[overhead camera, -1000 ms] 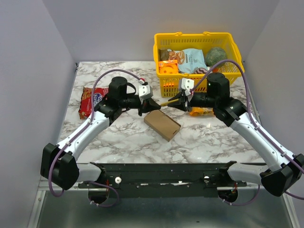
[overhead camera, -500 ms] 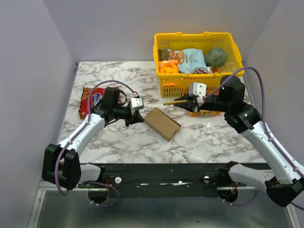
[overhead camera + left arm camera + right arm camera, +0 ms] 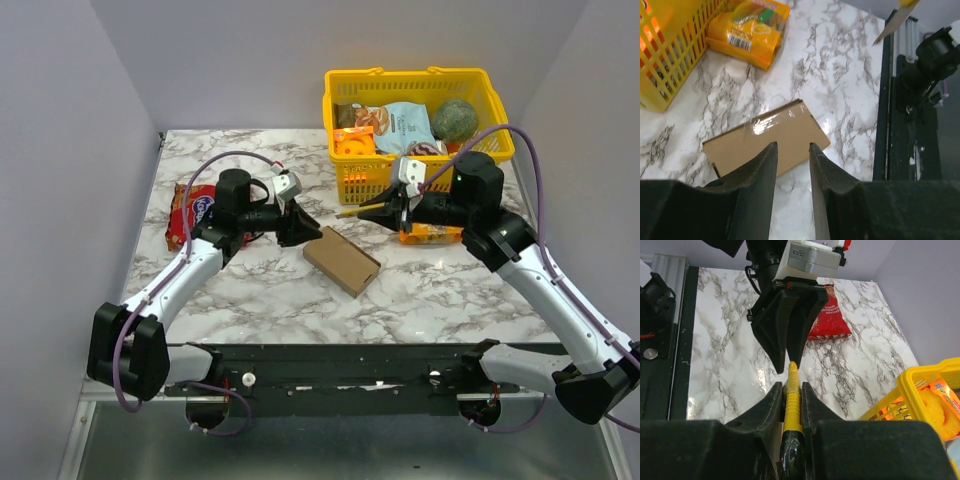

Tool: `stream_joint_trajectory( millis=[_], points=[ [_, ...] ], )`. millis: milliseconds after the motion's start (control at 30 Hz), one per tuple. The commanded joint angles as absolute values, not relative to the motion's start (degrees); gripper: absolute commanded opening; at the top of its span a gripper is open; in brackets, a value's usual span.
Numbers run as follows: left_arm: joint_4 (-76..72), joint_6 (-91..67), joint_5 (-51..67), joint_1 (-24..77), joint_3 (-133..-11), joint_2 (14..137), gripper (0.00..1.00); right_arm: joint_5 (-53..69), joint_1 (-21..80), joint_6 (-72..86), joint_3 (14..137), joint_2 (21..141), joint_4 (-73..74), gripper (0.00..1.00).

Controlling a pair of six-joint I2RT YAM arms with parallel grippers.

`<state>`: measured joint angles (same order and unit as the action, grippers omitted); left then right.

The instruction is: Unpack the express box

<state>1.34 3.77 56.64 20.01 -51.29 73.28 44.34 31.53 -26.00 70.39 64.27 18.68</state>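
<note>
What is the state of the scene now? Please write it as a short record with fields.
express box: lying flat, closed
left gripper: open, empty, at the box's far-left end
right gripper: shut on yellow cutter, tip pointing toward the left gripper
yellow basket: behind the box, holds snacks
red snack bag: far left, apart from the box

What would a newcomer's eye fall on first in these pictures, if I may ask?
The bright yellow basket, packed with snacks, stands at the far right corner of the table. A closed brown cardboard box lies in the middle. The left gripper hangs open by its far end, while the right gripper holds a yellow knife near the same end.
</note>
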Motion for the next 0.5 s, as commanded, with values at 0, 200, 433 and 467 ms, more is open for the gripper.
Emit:
stream_joint_trajectory(
  millis=[0,200,433,467],
  points=[
    [-13.8,-11.4,58.1,21.6,-53.4,74.3,0.41,44.1,31.6,-20.0,72.2,65.8,13.7,0.00],
    [-29.5,-26.0,57.7,22.2,-53.3,76.9,0.36,41.8,31.6,-16.4,72.7,66.9,11.9,0.00],
    [-31.2,-27.1,58.4,22.6,-54.8,78.2,0.33,41.0,31.6,-15.0,72.2,67.1,11.2,0.01],
    [-31.5,-27.2,59.0,22.6,-54.8,78.3,0.33,40.5,31.6,-15.2,72.2,67.2,11.2,0.01]
  ],
)
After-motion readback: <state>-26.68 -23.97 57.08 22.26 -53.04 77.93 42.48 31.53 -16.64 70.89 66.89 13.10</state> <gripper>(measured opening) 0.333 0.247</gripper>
